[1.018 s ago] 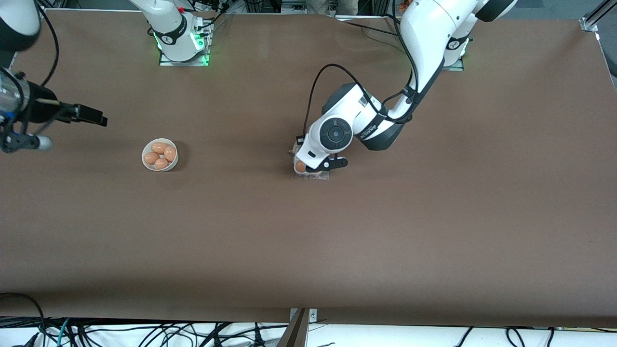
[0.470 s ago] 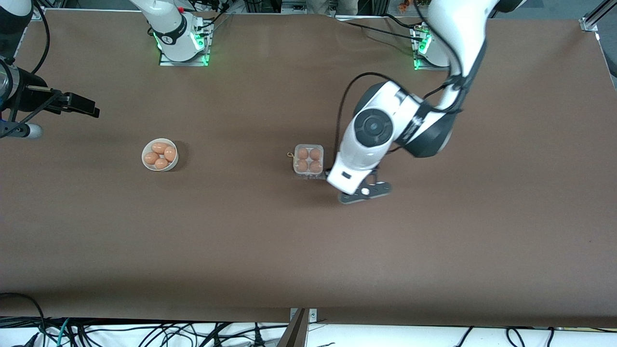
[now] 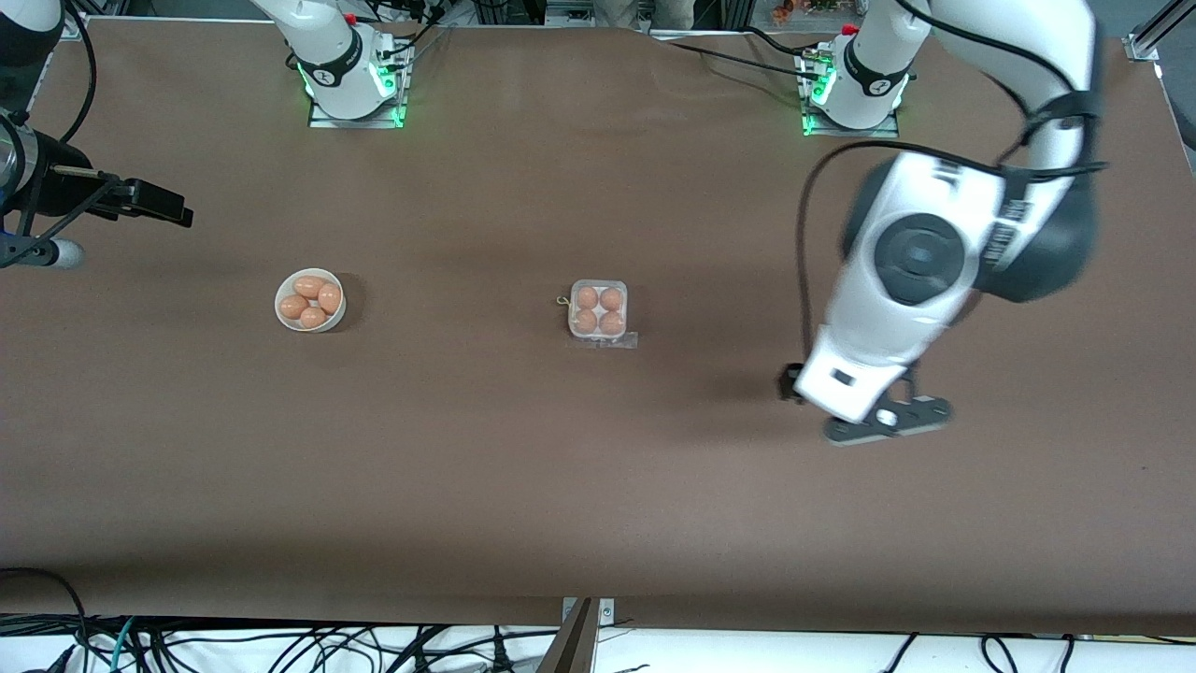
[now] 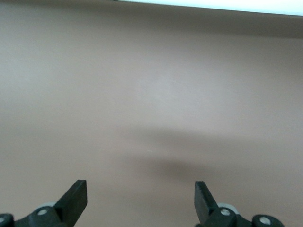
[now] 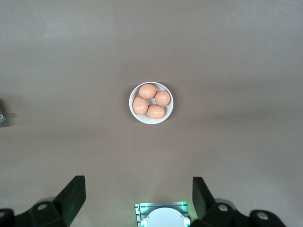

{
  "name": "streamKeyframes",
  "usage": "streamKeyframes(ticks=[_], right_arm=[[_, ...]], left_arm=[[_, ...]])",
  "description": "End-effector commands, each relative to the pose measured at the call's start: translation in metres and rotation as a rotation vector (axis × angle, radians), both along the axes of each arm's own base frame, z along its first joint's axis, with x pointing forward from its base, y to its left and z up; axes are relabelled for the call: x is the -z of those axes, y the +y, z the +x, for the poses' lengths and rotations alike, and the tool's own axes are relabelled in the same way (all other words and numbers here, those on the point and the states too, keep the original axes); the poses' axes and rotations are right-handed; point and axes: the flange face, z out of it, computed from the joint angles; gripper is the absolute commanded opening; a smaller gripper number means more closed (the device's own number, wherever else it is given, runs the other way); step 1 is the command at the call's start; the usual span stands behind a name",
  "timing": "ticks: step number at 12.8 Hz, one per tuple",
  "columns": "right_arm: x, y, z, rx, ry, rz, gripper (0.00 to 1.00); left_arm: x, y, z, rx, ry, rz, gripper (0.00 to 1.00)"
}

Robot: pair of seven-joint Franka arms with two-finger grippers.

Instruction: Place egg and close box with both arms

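4 eggs fill the box (image 3: 598, 313) — both hands spread, right hand (image 5: 137, 198) mostly cut off.

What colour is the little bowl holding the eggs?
White. The bowl shows best in the right wrist view, with four orange-brown eggs inside.

We see our left pincer (image 4: 140, 201) with its two black fingers (image 4: 75, 196) spread wide apart and nothing between them. It hangs over bare brown worktop (image 4: 151, 94), where a soft dark shadow lies. A pale strip runs along the worktop's edge.
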Motion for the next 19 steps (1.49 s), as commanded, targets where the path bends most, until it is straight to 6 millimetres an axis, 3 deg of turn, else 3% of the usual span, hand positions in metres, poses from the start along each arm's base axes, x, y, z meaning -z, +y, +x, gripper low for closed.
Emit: streamKeyframes(ticks=[1, 3, 6, 8, 9, 11, 15, 19], right_arm=[[-0.012, 0.005, 0.0, -0.001, -0.014, -0.011, 1.0], [-0.014, 0.011, -0.001, -0.012, -0.011, -0.013, 1.0], [-0.022, 0.015, -0.006, -0.02, -0.024, -0.017, 1.0], [-0.023, 0.016, -0.006, -0.022, -0.029, -0.017, 1.0], [-0.024, 0.016, -0.006, -0.022, -0.032, -0.017, 1.0], [-0.024, 0.016, -0.007, -0.021, -0.034, -0.017, 1.0], [-0.022, 0.016, -0.007, -0.022, -0.032, -0.019, 1.0], [-0.021, 0.016, -0.008, -0.02, -0.032, -0.019, 1.0]], left_arm=[[-0.003, 0.042, 0.008, 0.104, 0.057, 0.033, 1.0], [-0.014, 0.091, 0.012, 0.213, 0.107, 0.032, 1.0], [-0.074, 0.148, -0.002, 0.252, 0.08, 0.023, 1.0], [-0.096, 0.184, -0.016, 0.196, 0.1, -0.046, 1.0], [-0.112, 0.182, -0.026, 0.191, 0.08, -0.098, 1.0], [-0.127, 0.18, -0.056, 0.199, 0.095, -0.112, 1.0], [-0.132, 0.171, -0.122, 0.207, 0.138, -0.134, 1.0], [-0.122, 0.182, -0.125, 0.195, 0.087, -0.134, 1.0]])
